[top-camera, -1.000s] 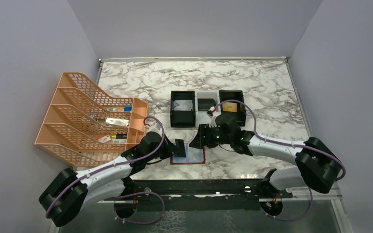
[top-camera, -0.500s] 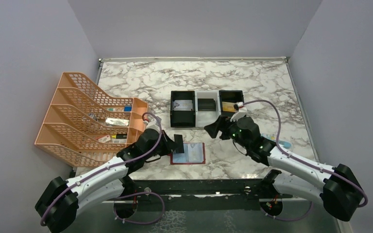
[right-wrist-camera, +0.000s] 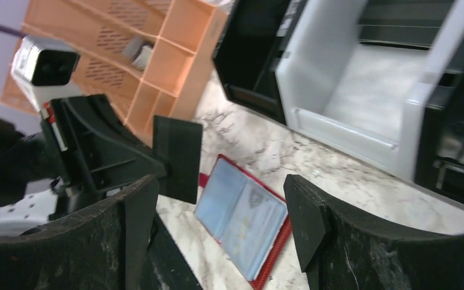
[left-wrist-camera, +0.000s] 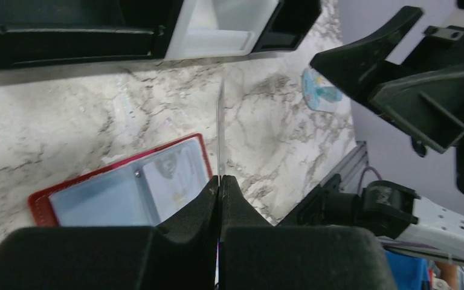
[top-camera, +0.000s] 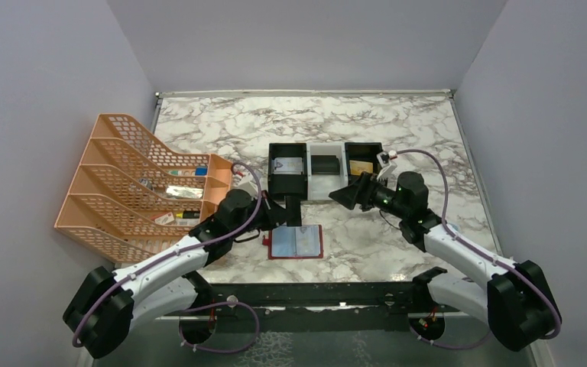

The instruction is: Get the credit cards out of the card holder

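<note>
- Black card (top-camera: 293, 210) pinched between the closed fingers of the left gripper (left-wrist-camera: 219, 184); it is held off the table, just beyond the far edge of the card holder; the left wrist view shows it edge-on only, as a thin line, so its face cannot be read.
- Card holder (top-camera: 296, 242) lies open and flat on the marble table (top-camera: 397, 130), close to the near edge, blue panels up; a pale card (left-wrist-camera: 175, 177) shows behind one clear panel, print illegible; whether the other panel holds anything cannot be made out.
- Right gripper (top-camera: 338, 196) has its jaws spread wide with nothing between them; it hangs in front of the tray, right of the held card and apart from it.
- Tray (right-wrist-camera: 344, 130) has three compartments; silvery card (top-camera: 290, 164) in the left, dark card (top-camera: 323, 163) in the middle, gold card (top-camera: 361, 168) in the right; the right arm covers the near part of the right compartment.
- Orange rack (top-camera: 145, 183) stands at the left; its contents are too small to identify.
- Light-blue packet (left-wrist-camera: 320, 95) lies on the table; it shows in the left wrist view, and a bit of it past the right arm in the top external view.
</note>
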Controlling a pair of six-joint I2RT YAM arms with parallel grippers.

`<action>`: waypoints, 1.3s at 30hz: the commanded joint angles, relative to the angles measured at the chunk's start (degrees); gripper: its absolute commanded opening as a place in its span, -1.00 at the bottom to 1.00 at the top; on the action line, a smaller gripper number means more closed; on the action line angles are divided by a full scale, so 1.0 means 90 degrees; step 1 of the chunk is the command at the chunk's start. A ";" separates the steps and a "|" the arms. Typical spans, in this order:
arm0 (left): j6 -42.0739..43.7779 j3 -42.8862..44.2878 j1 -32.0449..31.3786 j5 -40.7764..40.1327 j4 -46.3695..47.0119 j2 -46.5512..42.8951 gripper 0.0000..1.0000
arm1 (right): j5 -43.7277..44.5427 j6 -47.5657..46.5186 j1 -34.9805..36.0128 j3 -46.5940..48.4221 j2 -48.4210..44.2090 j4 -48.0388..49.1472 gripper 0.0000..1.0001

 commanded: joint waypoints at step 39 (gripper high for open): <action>-0.0975 -0.0196 0.0280 0.2395 0.3780 0.0601 -1.00 | -0.3681 0.2743 0.0003 0.0254 0.2182 0.4727 -0.12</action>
